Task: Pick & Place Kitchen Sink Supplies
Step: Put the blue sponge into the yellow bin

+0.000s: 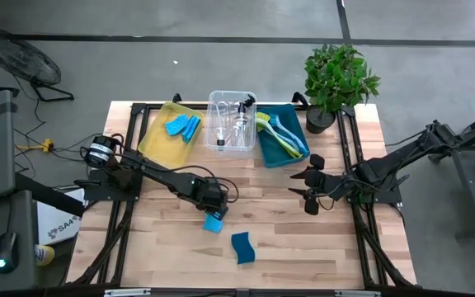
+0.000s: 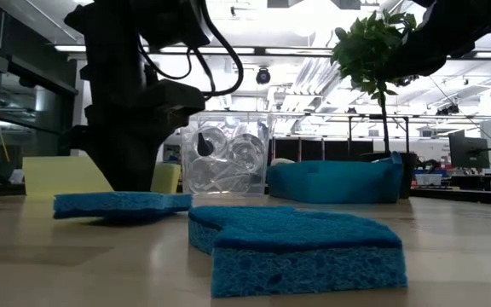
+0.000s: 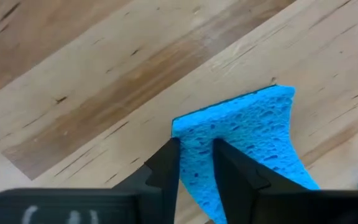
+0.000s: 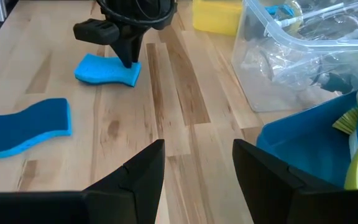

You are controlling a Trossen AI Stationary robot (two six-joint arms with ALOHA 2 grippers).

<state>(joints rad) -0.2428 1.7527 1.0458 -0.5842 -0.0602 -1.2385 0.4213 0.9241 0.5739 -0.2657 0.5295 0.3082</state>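
A blue sponge (image 1: pixel 213 223) lies on the wooden table near its middle. My left gripper (image 1: pixel 215 204) stands over it, pointing steeply down, and is still closing on it. A second blue sponge (image 1: pixel 242 247), with wavy sides, lies flat on the table nearer the front edge, touched by nothing. More blue sponges lie in the yellow bin (image 1: pixel 157 139). Clear bottles with black tops lie in the clear bin (image 1: pixel 231 148). Yellow-green and blue brushes lie in the teal bin (image 1: pixel 272 157). My right gripper (image 1: pixel 298 186) hangs open above the table's right part, holding nothing. My left gripper is closing on the sponge at one end (image 3: pixel 196 149) with its two fingers (image 3: pixel 163 168). One finger is at the sponge's edge and the other farther in over its top. The fingers come from above, pointing steeply down. The sponge (image 2: pixel 118 205) sits about level at table height; whether it is clear, I cannot tell.
The three bins stand in a row at the far middle of the table. A potted green plant (image 1: pixel 338 76) is at the far right corner. Bare wood lies along the front edge and on the left part of the table (image 1: pixel 155 247).
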